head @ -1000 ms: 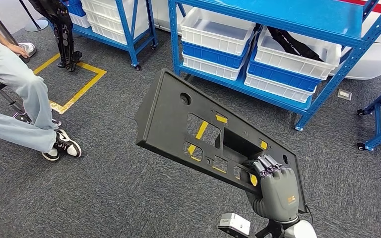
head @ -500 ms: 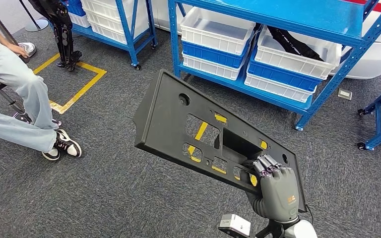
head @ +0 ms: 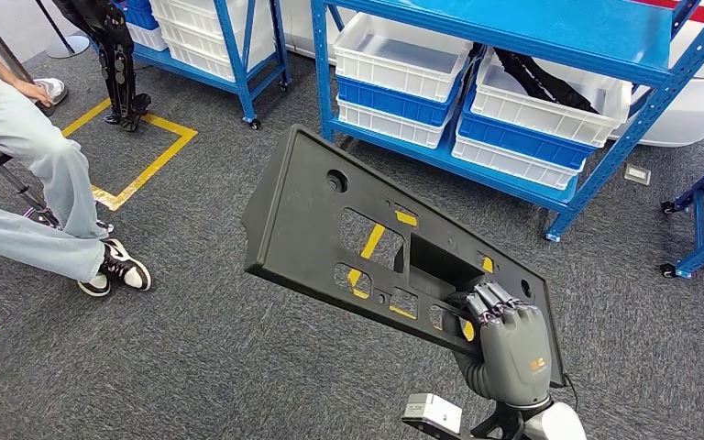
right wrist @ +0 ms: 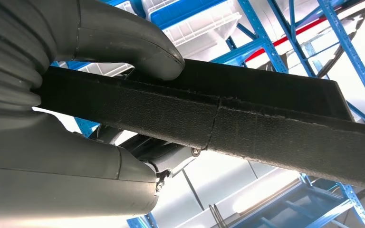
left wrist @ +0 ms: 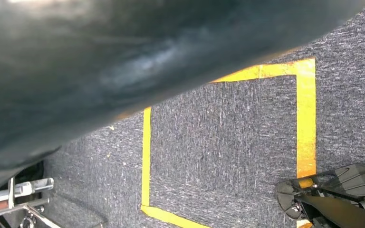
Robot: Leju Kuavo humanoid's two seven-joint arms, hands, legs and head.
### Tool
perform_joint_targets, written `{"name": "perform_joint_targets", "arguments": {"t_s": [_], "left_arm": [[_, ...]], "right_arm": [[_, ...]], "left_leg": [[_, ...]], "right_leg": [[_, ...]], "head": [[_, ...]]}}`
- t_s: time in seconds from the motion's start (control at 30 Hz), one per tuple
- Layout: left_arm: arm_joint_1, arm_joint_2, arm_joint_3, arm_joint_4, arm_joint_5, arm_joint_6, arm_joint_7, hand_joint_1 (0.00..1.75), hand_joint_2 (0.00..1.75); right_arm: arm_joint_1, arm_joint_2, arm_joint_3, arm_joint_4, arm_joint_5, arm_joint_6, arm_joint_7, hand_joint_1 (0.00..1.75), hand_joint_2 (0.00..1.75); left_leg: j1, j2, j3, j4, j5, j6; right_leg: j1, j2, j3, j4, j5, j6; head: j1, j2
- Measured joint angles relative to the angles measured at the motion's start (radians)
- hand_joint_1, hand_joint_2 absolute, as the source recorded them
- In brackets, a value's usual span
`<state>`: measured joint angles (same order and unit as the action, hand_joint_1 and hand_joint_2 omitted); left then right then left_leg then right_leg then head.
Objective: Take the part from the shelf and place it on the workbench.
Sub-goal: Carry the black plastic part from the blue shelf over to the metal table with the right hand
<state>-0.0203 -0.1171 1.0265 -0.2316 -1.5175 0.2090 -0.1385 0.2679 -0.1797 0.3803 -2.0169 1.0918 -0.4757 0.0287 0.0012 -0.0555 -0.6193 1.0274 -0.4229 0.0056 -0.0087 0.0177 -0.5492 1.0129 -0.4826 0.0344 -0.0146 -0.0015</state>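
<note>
The right hand point(head: 511, 346) gripped the part point(head: 367, 243) by its near edge, holding it in the air above the carpet, clear of the shelf point(head: 550, 37). The left hand's state could not be told. The carry was underway; next, the tabletop must be found.

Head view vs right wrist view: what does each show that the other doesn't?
Head only: the panel's whole face with its cutouts, the grey carpet with yellow tape, a seated person's legs. Right wrist only: the panel's edge seen close up, with the thumb pressed on it. Both: the right hand gripping the panel, blue shelving with white bins.
</note>
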Motion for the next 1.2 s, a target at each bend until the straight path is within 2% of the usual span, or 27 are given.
{"name": "perform_joint_targets", "arguments": {"t_s": [1.2], "left_arm": [[-0.001,0.0,0.008,0.0,-0.001,0.0,0.002,0.0,0.0]], "right_arm": [[0.0,0.0,0.003,0.0,-0.003,0.0,-0.004,1.75,1.75]], "left_leg": [[0.0,0.0,0.0,0.0,0.0,0.0]], "right_leg": [[0.0,0.0,0.0,0.0,0.0,0.0]], "head": [[0.0,0.0]]}}
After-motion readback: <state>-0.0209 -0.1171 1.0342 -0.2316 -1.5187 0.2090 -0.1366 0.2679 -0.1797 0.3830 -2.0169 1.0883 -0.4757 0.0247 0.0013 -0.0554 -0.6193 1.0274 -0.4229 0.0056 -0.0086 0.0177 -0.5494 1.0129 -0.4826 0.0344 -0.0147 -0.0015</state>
